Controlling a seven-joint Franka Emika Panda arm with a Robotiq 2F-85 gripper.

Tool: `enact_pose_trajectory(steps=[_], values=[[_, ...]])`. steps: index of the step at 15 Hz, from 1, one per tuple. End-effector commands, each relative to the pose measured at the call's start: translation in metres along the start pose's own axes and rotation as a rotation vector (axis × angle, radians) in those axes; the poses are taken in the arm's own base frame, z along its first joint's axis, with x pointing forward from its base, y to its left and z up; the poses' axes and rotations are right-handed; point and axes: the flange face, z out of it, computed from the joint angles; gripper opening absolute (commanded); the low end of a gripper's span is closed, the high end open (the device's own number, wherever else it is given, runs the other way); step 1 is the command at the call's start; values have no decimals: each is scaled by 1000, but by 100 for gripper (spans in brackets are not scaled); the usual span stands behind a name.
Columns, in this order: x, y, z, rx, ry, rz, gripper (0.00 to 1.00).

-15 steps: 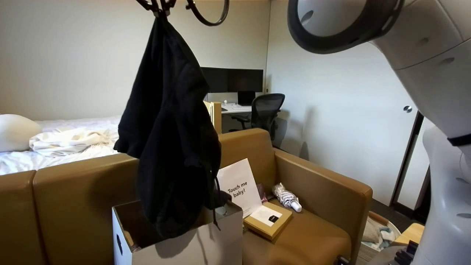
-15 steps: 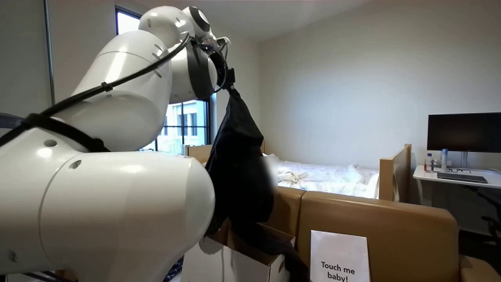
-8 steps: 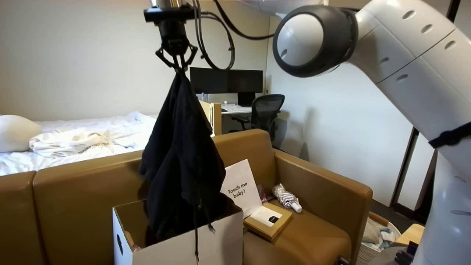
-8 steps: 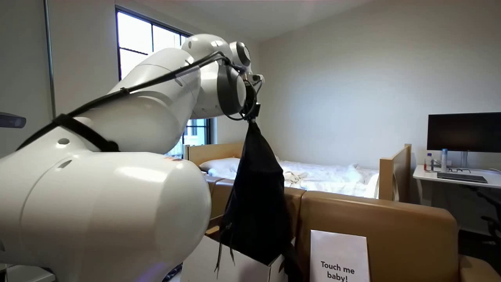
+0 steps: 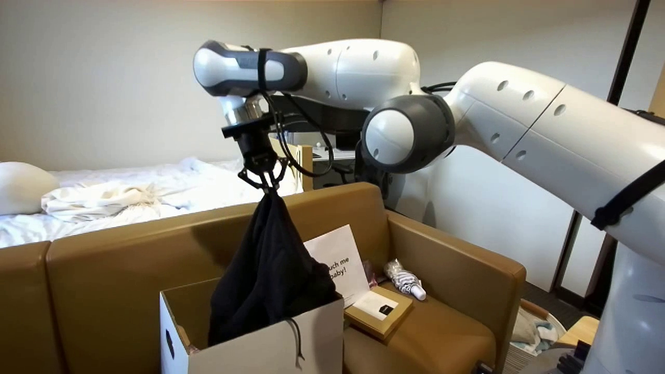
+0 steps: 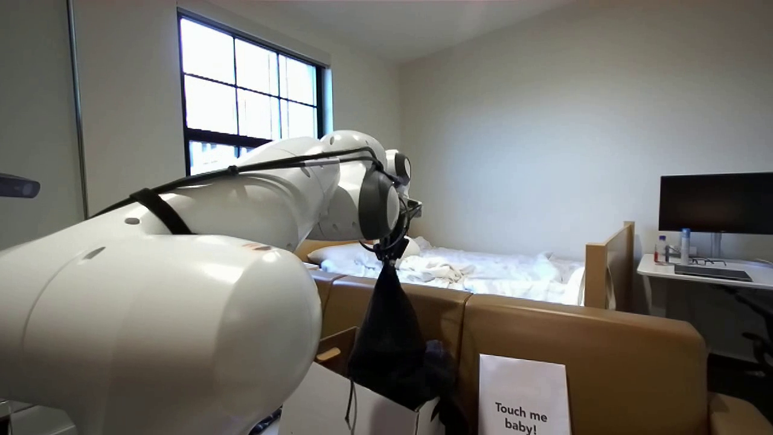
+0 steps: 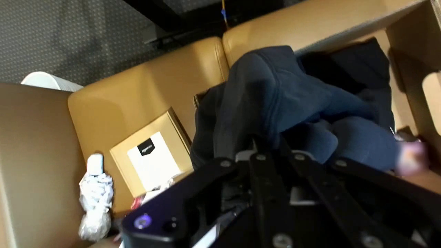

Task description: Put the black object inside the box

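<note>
The tool [image 5: 268, 187] is clamped closed on the black cloth [image 5: 267, 280], whose early release could leave folds [image 6: 453, 412] outside the box [image 5: 249, 358], since some overhang its right side.

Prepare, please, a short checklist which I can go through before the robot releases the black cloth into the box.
1. Gripper holding the black cloth: ok, the top is pinched.
2. Box open on top: ok, no lid covers it.
3. Cloth over the opening: ok, much of it reaches below the rim.
4. All cloth within the walls: not ok, in an exterior view a loose part hangs outside.
5. Cord inside: not ok, it hangs down the outside.
6. Cloth resting on the bottom: cannot tell, walls and folds hide it.
</note>
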Motion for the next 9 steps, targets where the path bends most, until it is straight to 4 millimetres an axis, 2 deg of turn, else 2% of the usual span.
enact_pose_trajectory(steps=[1,3,6,7,8,9], values=[[-4,-9,35,-60,-142,-111,5],[-9,-11,53,-96,-223,-162,5],[-24,-17,61,-166,-276,-219,4],[-29,-19,58,-183,-275,-221,23],[-33,-21,49,-187,-236,-209,33],[-37,-23,38,-184,-190,-197,38]])
